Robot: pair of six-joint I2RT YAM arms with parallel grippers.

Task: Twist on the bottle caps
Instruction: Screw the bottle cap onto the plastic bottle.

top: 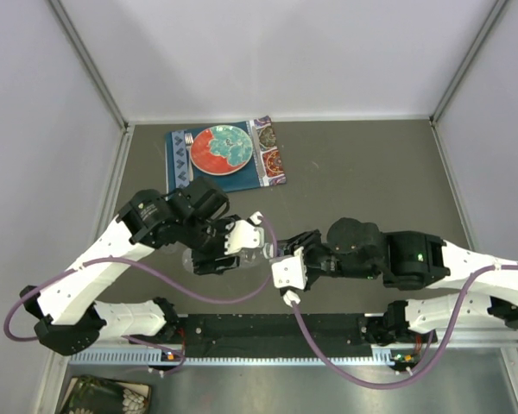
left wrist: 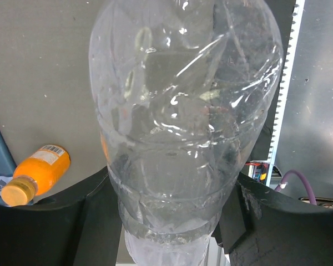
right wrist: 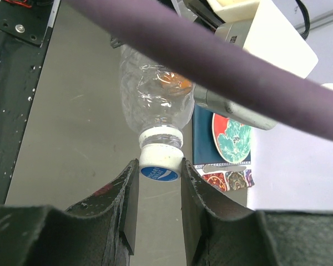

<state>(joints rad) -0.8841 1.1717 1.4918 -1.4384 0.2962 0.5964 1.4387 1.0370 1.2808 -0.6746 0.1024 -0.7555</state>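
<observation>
Over the grey worktop point(top: 371, 172), toward 6 o'clock, the left jaws hold the clear bottle point(left wrist: 183, 111) and the right jaws pinch its white cap point(right wrist: 161, 157), which may cross-thread if the bottle tilts.

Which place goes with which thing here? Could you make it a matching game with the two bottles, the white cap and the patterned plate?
Things:
1. clear plastic water bottle
2. small white round screw cap
3. squat orange plastic bottle
4. red-and-teal patterned round plate

Places:
A. lying on its side on the table
B. gripped by the right gripper
C. on the blue mat at the far side
D. held in the left gripper

Pairs: 1-D, 2-B, 3-A, 4-C
</observation>
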